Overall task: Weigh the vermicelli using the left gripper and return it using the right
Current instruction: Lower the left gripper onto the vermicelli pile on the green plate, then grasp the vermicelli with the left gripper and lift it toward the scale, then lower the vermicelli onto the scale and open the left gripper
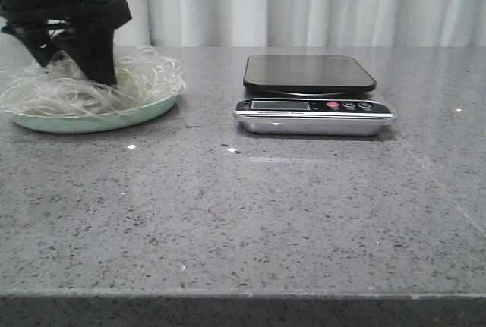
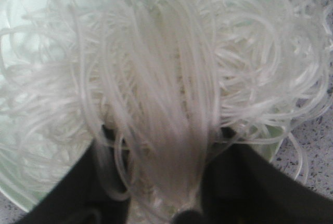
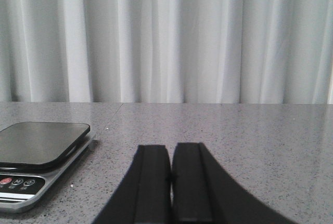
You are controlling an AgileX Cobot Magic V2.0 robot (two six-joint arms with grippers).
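Note:
The vermicelli (image 1: 140, 77) is a fluffy whitish tangle piled on the pale green plate (image 1: 99, 121) at the far left of the table. My left gripper (image 1: 95, 69) reaches down into the pile. In the left wrist view, its black fingers (image 2: 104, 172) stand either side of a gathered bunch of the vermicelli (image 2: 166, 78), which fills the gap of the left gripper (image 2: 166, 135); the plate (image 2: 21, 5) shows underneath. My right gripper (image 3: 170, 154) is shut and empty, low over the table to the right of the scale (image 3: 41, 143). It is out of the front view.
The kitchen scale (image 1: 307, 74), with a black platform and a silver front panel with display and buttons, stands mid-table, right of the plate. The grey speckled counter (image 1: 243, 213) runs to a front edge. A white curtain (image 1: 304, 1) hangs behind.

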